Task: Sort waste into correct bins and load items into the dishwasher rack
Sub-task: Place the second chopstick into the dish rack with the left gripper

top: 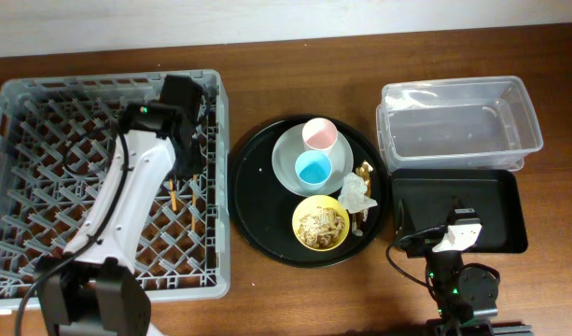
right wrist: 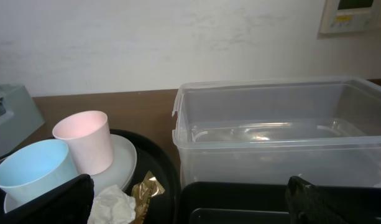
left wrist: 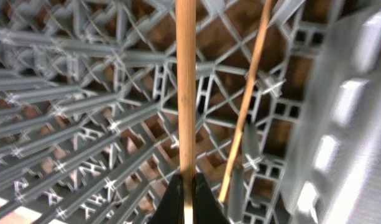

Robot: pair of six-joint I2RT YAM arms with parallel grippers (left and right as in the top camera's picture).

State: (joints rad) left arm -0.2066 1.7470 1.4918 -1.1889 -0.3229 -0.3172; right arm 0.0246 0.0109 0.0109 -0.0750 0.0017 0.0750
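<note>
My left gripper (top: 180,157) is over the grey dishwasher rack (top: 43,121) and shut on one wooden chopstick (left wrist: 186,112). The second chopstick (left wrist: 249,99) leans among the rack pegs beside it. My right gripper (right wrist: 193,208) is open and empty, raised over the shallow black tray (top: 495,201). The pink cup (top: 319,134) and blue cup (top: 313,169) stand on the grey-green plate (top: 286,154). The yellow bowl (top: 320,223) holds beige food scraps. The white napkin (top: 357,194) and gold wrapper (top: 364,174) lie beside them. The clear tub (top: 458,121) is empty.
The cups, plate, bowl, napkin and wrapper all sit on a large round black tray (top: 253,187) between the rack and the bins. The clear tub stands behind the shallow black tray at the right. A white wall runs along the table's far edge.
</note>
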